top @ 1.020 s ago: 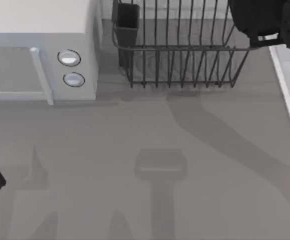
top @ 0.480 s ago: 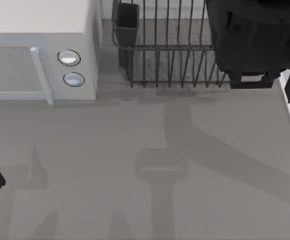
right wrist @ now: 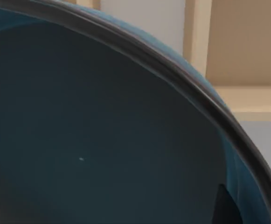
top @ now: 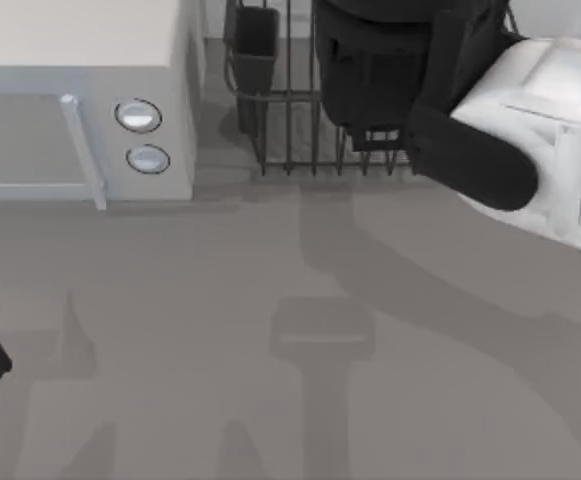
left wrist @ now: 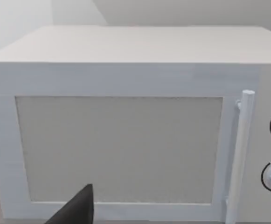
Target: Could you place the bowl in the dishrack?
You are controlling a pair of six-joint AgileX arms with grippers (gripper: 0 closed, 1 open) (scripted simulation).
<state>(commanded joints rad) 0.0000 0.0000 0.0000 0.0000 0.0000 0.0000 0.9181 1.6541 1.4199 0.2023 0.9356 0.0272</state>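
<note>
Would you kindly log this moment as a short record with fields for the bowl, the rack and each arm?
bowl: dark blue bowl, close before the right wrist camera
dishrack: dark wire dishrack at the table's far edge, utensil cup at its left corner
right arm: over the dishrack
left arm: parked at the table's left edge, facing the white microwave

I was working in a rendered kitchen: a white microwave (top: 80, 100) with two round knobs sat at the frame's upper left, a dark wire dishrack (top: 280, 120) stood top centre, both on a plain grey surface (top: 270, 350).
</note>
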